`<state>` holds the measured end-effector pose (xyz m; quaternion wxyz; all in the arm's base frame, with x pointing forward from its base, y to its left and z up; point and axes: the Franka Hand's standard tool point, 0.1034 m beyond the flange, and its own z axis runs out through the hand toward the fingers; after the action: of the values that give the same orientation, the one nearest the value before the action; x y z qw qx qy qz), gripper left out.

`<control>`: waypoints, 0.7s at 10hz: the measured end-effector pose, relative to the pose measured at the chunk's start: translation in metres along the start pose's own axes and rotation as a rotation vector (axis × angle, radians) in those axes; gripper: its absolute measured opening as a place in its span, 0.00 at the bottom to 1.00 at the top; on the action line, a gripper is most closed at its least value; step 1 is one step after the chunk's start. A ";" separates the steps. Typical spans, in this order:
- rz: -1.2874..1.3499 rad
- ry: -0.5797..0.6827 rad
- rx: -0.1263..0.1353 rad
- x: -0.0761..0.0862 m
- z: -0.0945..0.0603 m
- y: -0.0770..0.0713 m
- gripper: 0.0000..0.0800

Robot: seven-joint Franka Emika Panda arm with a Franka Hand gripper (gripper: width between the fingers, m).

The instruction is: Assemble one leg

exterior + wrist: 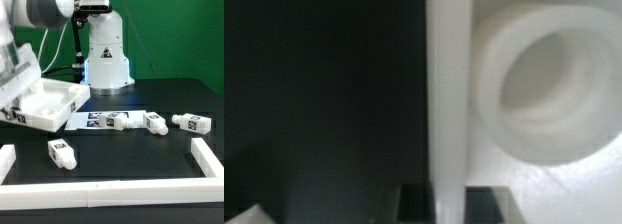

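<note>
My gripper (18, 100) is at the exterior view's left, shut on the rim of the large flat white panel (48, 104), which sits tilted there. In the wrist view the panel's wall (446, 120) runs between my two dark fingertips (413, 205), and a round corner socket (553, 85) shows beside it. Four white legs with tags lie loose on the black table: one near the front left (60, 152), and three in a row at the middle (118, 121), (155, 122) and right (190, 122).
The marker board (92, 119) lies flat just right of the panel, partly under the first leg of the row. A low white fence (210, 160) borders the table's left, right and front. The robot base (105, 55) stands at the back.
</note>
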<state>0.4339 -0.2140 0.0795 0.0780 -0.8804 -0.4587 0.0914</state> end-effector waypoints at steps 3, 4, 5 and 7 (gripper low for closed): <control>0.409 -0.030 -0.054 0.094 -0.035 -0.006 0.07; 0.533 -0.028 -0.077 0.131 -0.035 -0.001 0.07; 0.701 -0.022 -0.103 0.169 -0.033 0.005 0.07; 0.946 -0.003 -0.134 0.217 -0.022 0.021 0.07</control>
<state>0.5774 -0.0483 0.0769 -0.0297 -0.9955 -0.0127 0.0887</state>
